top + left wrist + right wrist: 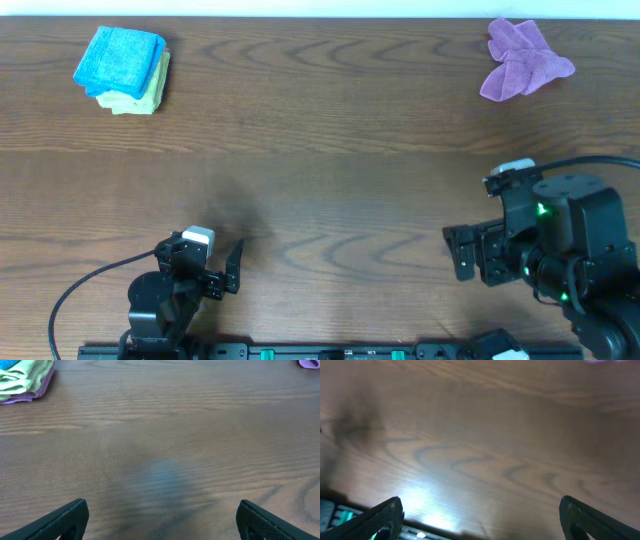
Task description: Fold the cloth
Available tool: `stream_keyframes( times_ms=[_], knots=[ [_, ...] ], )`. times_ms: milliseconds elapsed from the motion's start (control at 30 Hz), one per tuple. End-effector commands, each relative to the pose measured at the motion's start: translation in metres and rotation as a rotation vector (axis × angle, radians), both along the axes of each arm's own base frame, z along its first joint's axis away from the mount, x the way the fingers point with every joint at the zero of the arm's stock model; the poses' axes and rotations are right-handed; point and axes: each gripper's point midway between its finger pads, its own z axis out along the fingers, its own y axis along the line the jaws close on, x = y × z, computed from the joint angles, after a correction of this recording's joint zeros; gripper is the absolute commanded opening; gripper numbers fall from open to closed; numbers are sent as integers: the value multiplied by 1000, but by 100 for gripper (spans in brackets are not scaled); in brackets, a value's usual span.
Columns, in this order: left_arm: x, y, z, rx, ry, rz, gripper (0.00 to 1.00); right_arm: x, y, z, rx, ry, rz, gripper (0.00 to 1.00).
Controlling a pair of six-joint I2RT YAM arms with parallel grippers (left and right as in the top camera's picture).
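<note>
Sky-blue cloth [118, 55] is lying folded on top of a lime-green cloth [140, 95], well ahead of the left gripper [207, 258] and off to its left side, at the far edge of the table [320, 150]. From overhead only these two layers are showing. The left wrist view is catching just a corner of the cloth [7, 364] at its upper left, with the lime-green cloth [30, 375] under it, and it is also revealing a purple layer [30, 395] at the bottom of the stack, which the overhead view is not showing.

The left gripper [160, 520] is hanging over bare wood with its jaws spread wide and nothing between them. The right gripper [483, 215] is likewise standing fully released, gripping nothing; its own camera is showing the right gripper [480, 517] above bare table with glare on the wood.

A crumpled purple cloth [525, 58] is sitting far ahead of the right gripper. It is appearing whole only from overhead; the left wrist view is showing a sliver [310, 363], and the right wrist view a blurred trace [602, 361].
</note>
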Motion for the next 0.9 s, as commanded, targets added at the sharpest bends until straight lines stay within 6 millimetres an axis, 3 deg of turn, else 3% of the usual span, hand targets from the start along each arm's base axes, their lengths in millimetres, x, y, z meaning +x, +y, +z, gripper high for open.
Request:
stream_keyframes(
  times_ms=[0,67,167,367,567,867],
  knots=[
    [0,1,-5,0,5,6,95,9,-10,4,-79,-99,31,99],
    [0,1,-5,0,5,6,95,18,-13,5,-61,-208,17,99],
    [0,1,-5,0,5,6,95,20,-21,-8,-35,-306,-33,99],
    [0,1,-5,0,5,6,95,15,-44,-72,-5,-417,-150,99],
    [0,1,-5,0,5,6,95,9,-50,-132,15,-463,-180,99],
    [0,1,-5,0,5,6,95,8,-50,-190,10,-429,-178,99]
  ],
)
